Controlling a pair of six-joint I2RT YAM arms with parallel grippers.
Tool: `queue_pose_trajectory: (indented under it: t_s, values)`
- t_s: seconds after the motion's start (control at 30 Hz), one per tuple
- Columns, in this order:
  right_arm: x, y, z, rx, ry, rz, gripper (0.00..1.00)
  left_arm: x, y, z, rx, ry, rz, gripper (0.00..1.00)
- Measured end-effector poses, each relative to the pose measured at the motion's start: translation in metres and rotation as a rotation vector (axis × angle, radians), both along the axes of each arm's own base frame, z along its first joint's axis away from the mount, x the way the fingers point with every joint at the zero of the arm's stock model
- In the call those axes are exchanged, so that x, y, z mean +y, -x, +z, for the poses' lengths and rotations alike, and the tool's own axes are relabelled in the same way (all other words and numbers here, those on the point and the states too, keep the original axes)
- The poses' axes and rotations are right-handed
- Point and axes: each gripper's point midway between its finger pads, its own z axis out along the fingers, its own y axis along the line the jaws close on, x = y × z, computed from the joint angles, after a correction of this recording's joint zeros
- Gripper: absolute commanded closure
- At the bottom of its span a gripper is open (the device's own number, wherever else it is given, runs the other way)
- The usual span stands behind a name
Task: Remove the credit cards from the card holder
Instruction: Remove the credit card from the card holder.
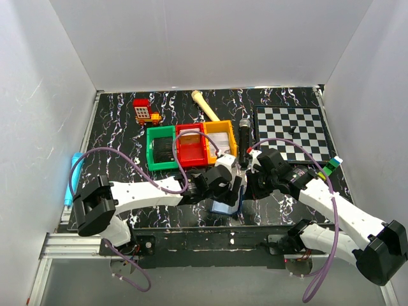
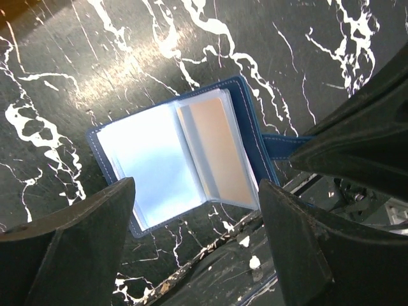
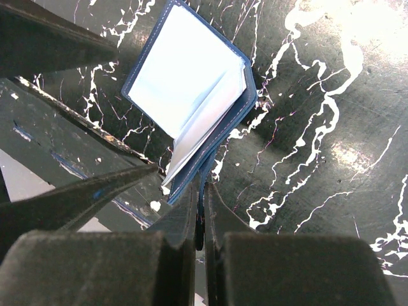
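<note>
Lying open near the front edge of the black marbled table (image 1: 127,108), the card holder (image 2: 159,159) turns its clear sleeves up to the left wrist camera, with a navy rim all round. Only that view shows a credit card (image 2: 217,150), pale tan, inside the right-hand sleeve. It also shows a navy strap (image 2: 280,145) running off the holder's right edge into the dark bulk of the other arm's claw. The left gripper (image 2: 194,194) is released, its 2 fingers spread wide to either side of the holder's near edge, gripping nothing.

The right wrist view gives what the left cannot. The right gripper (image 3: 199,197) is clenched, its jaws pressed together on the holder's navy edge, and the pale leaves fan open beyond it. Whether it pinches the strap or the cover I cannot tell from that angle.

From the top camera the card holder (image 1: 224,205) is only a small blue patch between the 2 claws, mostly hidden by them. Only that view takes in the green bin (image 1: 160,148), red bin (image 1: 191,145), orange bin (image 1: 220,135) and chessboard (image 1: 293,132) farther back
</note>
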Motion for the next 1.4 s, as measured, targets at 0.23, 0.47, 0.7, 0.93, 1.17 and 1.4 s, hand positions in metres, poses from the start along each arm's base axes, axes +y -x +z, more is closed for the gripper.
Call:
queue_pose_trajectory:
  t_s: [0.23, 0.47, 0.7, 0.93, 1.17, 1.4]
  values:
    - [0.000, 0.000, 0.000, 0.001, -0.001, 0.002, 0.99, 0.005, -0.010, -0.008, 0.012, -0.017, 0.034, 0.25]
    - [0.001, 0.001, 0.000, 0.004, -0.004, 0.005, 0.99, 0.005, -0.008, -0.031, 0.045, -0.081, 0.027, 0.25]
    - [0.001, 0.001, 0.000, 0.005, -0.006, 0.006, 0.99, 0.000, -0.006, -0.033, 0.060, -0.075, 0.010, 0.25]
    - [0.001, 0.001, 0.000, 0.005, -0.006, 0.006, 0.99, -0.006, -0.002, -0.031, 0.076, -0.052, -0.016, 0.25]
    - [0.001, 0.001, 0.000, 0.005, -0.006, 0.006, 0.99, -0.012, 0.001, -0.028, 0.086, -0.026, -0.036, 0.25]
    - [0.001, 0.001, 0.000, 0.005, -0.006, 0.006, 0.99, -0.014, 0.002, -0.027, 0.093, -0.017, -0.045, 0.25]
